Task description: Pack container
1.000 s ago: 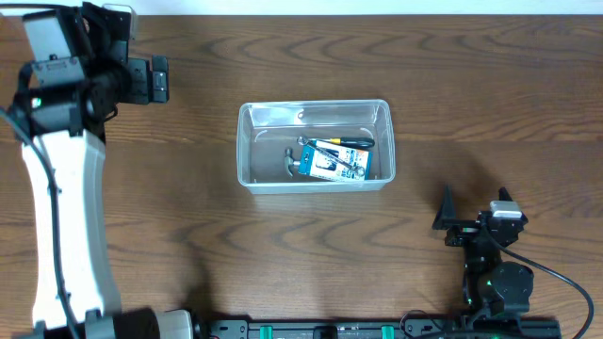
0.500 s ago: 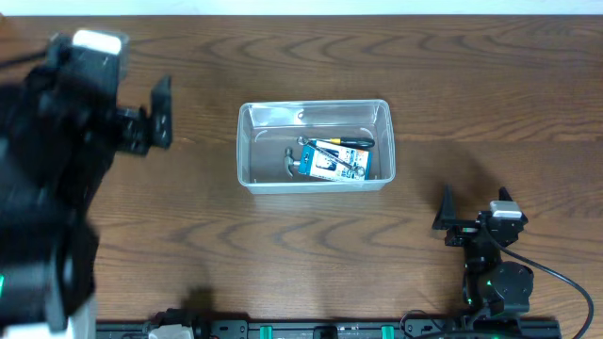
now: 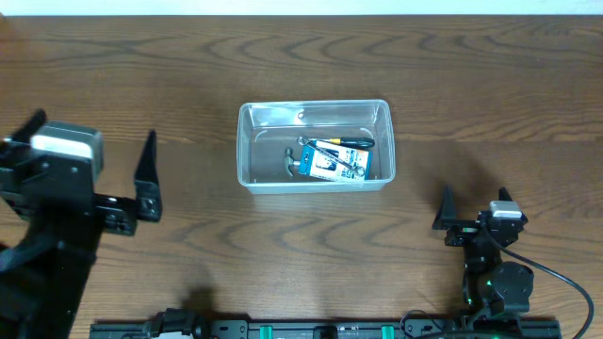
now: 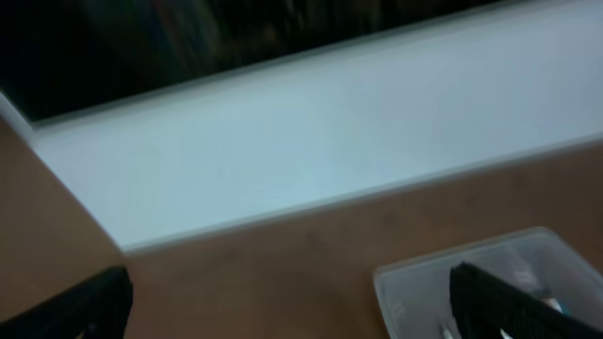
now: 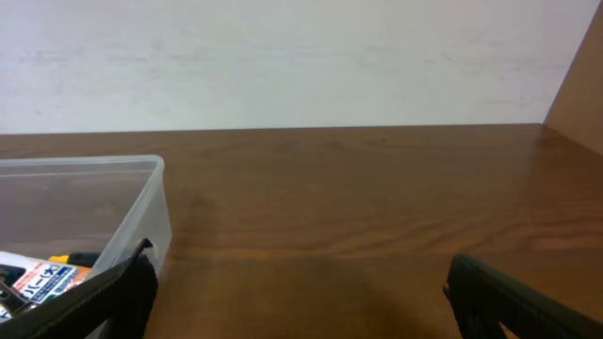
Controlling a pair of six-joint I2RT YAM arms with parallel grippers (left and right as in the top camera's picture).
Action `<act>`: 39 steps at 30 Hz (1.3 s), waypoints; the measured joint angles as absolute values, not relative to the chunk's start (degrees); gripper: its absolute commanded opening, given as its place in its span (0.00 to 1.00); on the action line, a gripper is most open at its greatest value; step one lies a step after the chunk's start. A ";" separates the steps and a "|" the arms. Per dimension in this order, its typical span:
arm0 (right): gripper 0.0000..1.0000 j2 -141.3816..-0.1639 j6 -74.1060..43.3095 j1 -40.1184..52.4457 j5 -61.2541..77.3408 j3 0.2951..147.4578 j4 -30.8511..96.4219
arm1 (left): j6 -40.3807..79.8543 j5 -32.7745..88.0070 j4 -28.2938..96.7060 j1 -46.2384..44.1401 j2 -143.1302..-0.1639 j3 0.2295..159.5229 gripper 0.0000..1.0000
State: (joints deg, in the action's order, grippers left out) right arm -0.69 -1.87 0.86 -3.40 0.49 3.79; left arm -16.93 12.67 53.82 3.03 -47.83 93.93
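Clear plastic container (image 3: 268,141) sat at table (image 3: 490,85) centre, blue-and-white box (image 3: 332,162) and tools (image 3: 344,142) inside, while left gripper (image 3: 92,139) at nine o'clock and right gripper (image 3: 474,203) at five hung empty, jaws spread: packing looked done, the next move probably just parking.

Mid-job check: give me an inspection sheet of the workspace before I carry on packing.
Surface: brown wooden table.
Job's things: clear container mid-table, holding a blue-and-white box, a black-handled screwdriver and a small metal tool.
Clutter: nothing seen.
End effectors: left end effector open, left of the container; right end effector open, front right; neither holds anything.
Cables: black cable by the right arm's base.
Surroundings: white wall behind the table.
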 measured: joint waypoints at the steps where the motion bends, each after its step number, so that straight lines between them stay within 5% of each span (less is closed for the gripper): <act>1: 0.99 -0.69 -1.87 0.86 -3.40 0.49 3.77 | -16.93 12.64 56.16 2.50 -47.83 93.86 0.98; 7: 0.99 -0.69 -1.87 0.86 -3.40 0.49 3.79 | -14.94 12.49 56.64 -4.62 -43.68 86.30 0.98; 24: 0.99 -0.69 -1.87 0.86 -3.38 0.49 3.81 | 3.05 11.35 4.45 -7.99 -15.97 34.85 0.98; 39: 0.99 -0.69 -1.87 0.86 -3.38 0.49 3.81 | 10.46 5.06 -2.90 -3.14 -1.89 17.45 0.98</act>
